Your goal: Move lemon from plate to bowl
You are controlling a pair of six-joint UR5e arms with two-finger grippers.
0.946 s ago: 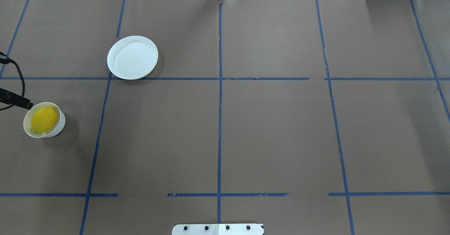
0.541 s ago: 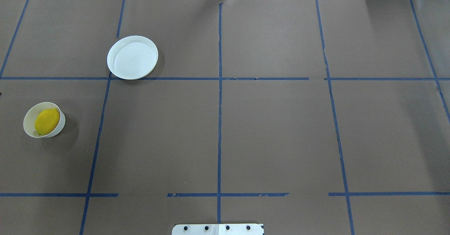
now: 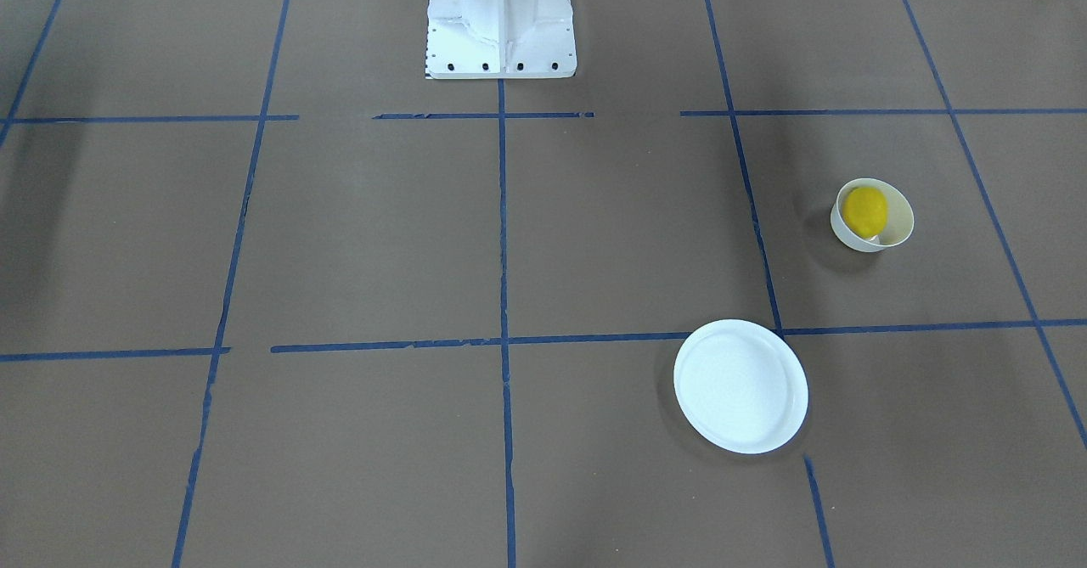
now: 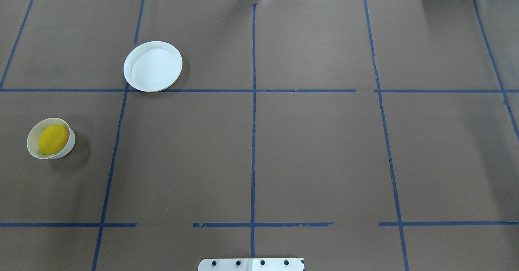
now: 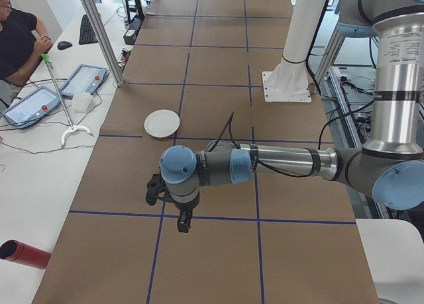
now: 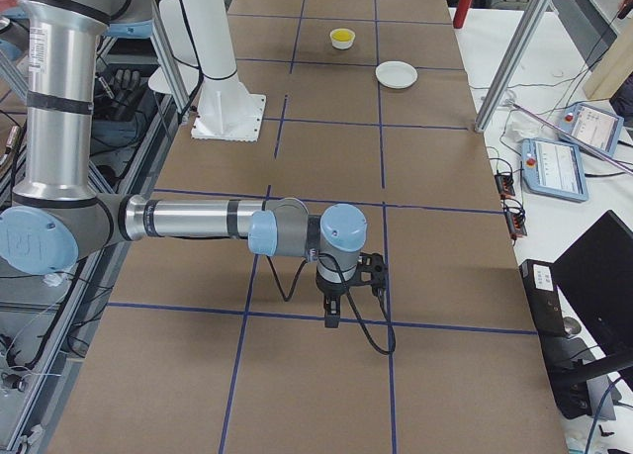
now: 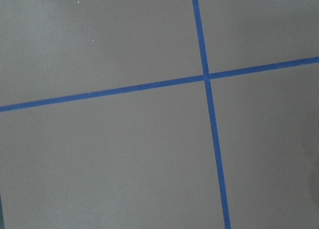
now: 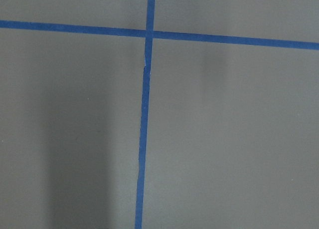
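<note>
The yellow lemon (image 4: 52,139) lies inside the small white bowl (image 4: 69,145) at the table's left side; both also show in the front view, lemon (image 3: 864,210) in bowl (image 3: 898,230). The flat white plate (image 4: 153,66) is empty, farther out and to the right of the bowl. My left gripper (image 5: 183,223) shows only in the left side view, hanging low over bare table paper, away from the plate (image 5: 161,123). My right gripper (image 6: 331,317) shows only in the right side view, far from the bowl (image 6: 342,39). I cannot tell whether either is open or shut.
The robot's white base (image 3: 501,25) stands at the table's near middle edge. Blue tape lines grid the brown paper. An operators' bench with tablets (image 5: 83,80) and a red cylinder (image 5: 20,253) runs along the far side, with metal posts (image 6: 509,63).
The left gripper's dark tip and cable, beside the bowl at the overhead view's left edge, have withdrawn out of that view. The lemon shifted slightly inside the bowl.
</note>
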